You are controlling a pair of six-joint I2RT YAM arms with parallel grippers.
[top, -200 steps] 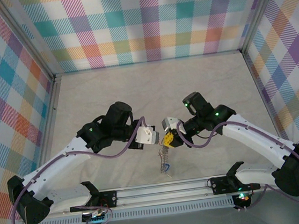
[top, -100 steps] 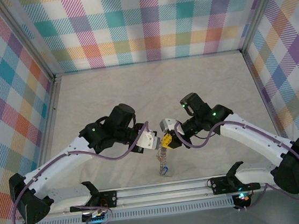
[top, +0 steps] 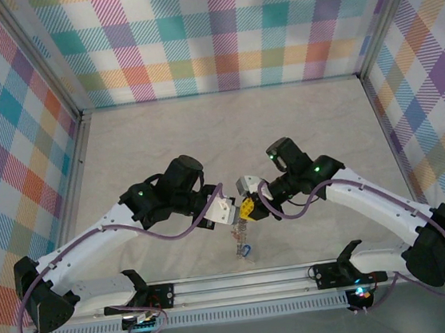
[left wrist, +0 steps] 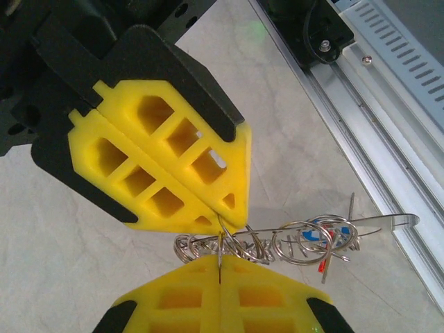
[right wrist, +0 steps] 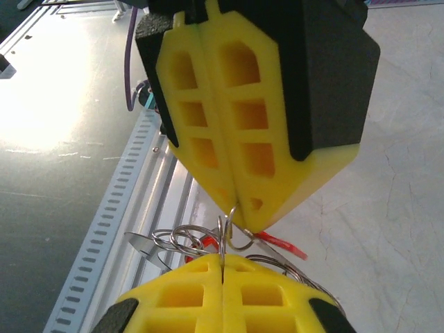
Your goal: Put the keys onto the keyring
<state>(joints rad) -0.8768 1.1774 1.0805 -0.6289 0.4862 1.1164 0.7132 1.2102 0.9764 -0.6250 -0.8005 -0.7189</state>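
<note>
Both arms bend inward from the lower corners and meet tip to tip at the lower centre of the overhead view. The left gripper point(top: 229, 211) and right gripper point(top: 248, 207) are each clamped tight on a thin wire of the keyring point(left wrist: 239, 244). The keys point(left wrist: 320, 237) hang just below the fingertips in that frame.

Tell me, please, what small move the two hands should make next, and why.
Probably hold the yellow-tipped right hand fixed and ease the yellow-tipped left hand slightly away. Both are shut, tip to tip, on the thin silver wire keyring, and the small red- and blue-headed keys are bunched among its loops beside them, so a gentle pull might spread a coil.
</note>
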